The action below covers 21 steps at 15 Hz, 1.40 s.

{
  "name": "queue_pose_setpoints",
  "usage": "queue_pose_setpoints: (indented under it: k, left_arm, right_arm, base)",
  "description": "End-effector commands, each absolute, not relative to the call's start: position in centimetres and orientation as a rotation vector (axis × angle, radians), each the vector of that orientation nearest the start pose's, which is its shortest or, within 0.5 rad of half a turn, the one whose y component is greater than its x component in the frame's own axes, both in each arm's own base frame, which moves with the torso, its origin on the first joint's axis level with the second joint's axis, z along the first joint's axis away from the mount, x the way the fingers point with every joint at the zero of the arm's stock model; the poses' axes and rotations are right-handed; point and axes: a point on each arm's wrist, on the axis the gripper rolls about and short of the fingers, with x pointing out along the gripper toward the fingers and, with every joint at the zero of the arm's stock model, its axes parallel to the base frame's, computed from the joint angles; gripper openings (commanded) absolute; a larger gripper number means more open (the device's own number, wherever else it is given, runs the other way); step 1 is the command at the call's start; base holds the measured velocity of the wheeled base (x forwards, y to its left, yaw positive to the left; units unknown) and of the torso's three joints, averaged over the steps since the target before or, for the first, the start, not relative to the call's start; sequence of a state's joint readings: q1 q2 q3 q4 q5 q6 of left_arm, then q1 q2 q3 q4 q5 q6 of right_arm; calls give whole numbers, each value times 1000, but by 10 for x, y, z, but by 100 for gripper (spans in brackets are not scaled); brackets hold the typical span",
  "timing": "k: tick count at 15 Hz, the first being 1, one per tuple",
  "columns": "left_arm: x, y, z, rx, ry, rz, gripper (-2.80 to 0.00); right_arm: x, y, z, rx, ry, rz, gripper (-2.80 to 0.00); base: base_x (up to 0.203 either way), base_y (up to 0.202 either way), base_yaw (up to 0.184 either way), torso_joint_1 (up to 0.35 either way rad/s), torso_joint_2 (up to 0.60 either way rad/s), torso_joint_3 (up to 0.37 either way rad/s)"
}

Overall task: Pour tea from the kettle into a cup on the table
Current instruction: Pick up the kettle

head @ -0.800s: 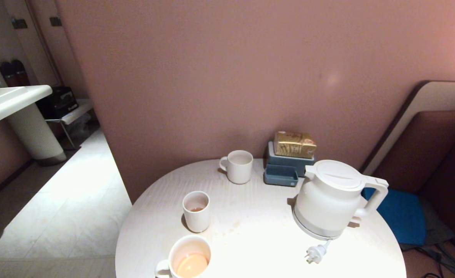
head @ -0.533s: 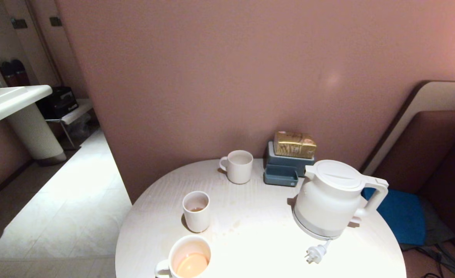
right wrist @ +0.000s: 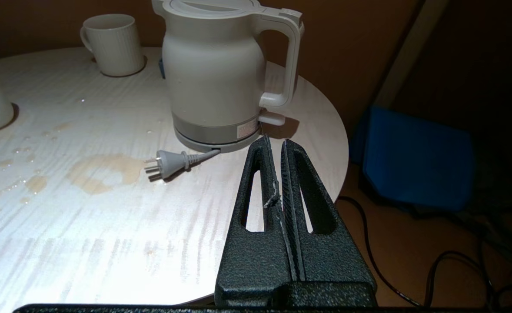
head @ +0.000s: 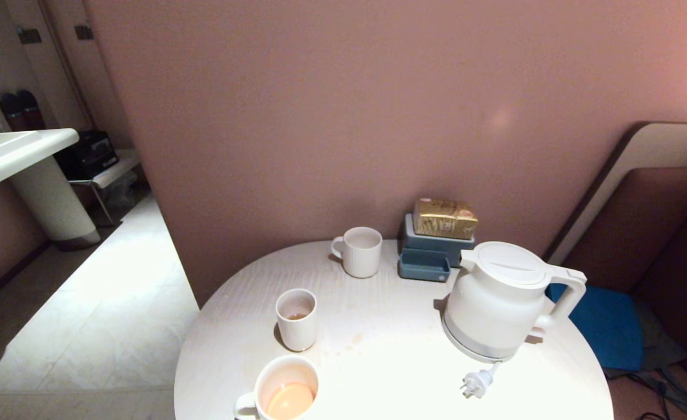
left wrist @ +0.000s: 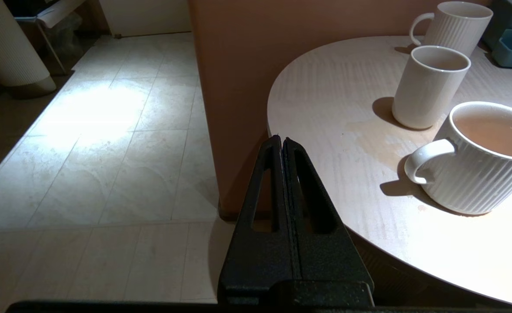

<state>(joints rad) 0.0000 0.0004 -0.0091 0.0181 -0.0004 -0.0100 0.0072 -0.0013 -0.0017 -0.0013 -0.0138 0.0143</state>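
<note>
Round pale wood-grain table. At its near edge stands a wide ribbed white mug holding orange-brown tea. Behind it is a tall plain white cup with a little brown liquid. To the right, the squat white plastic kettle stands upright with its lid on, and its grey plug lies just in front. Farthest back are a ribbed white mug and a blue-grey box. The left gripper hangs off the table's left edge with its fingers pressed together, holding nothing. The right gripper is near the kettle's handle side with a hairline gap between its fingers, also holding nothing.
</note>
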Motion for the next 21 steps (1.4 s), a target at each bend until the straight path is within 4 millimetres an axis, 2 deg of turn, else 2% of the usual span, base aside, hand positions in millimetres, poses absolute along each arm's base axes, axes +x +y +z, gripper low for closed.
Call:
queue_pose_setpoints:
  k: [1,4,5,8,11,15,17,19,21]
  left_arm:
    - [-23,0,76,-11,9,0,-280]
    - [-23,0,76,-11,11,0,-280]
    - [-23,0,76,-11,9,0,-280]
    - [-23,0,76,-11,11,0,-280]
    - [-23,0,76,-11,11,0,-280]
    - [-23,0,76,-11,11,0,-280]
    - [-23,0,76,-11,9,0,-280]
    - [-23,0,76,-11,11,0,-280]
    - [-23,0,76,-11,9,0,-280]
  right_arm:
    - [-23,-1,76,15,-3,-10,-280]
    - [-23,0,76,15,-5,-15,-280]
    - [-25,-1,83,17,-28,-19,-280]
    - [-36,-1,122,32,-115,-31,-280]
    - [-31,-1,152,34,-83,-29,-280]
    - [-2,-1,191,33,49,-40,-280]
    - [18,-1,204,30,175,-61,-280]
    - [42,-2,207,36,331,-82,-280]
    - [69,-3,202,34,522,-120,-280]
  base:
    - [0,0,0,0,0,0]
    - [0,0,0,0,0,0]
    - [0,0,0,0,0,0]
    - [0,0,0,0,0,0]
    - [0,0,0,0,0,0]
    - [0,0,0,0,0,0]
    - [0,0,0,0,0,0]
    - [0,0,0,0,0,0]
    - [0,0,0,0,0,0]
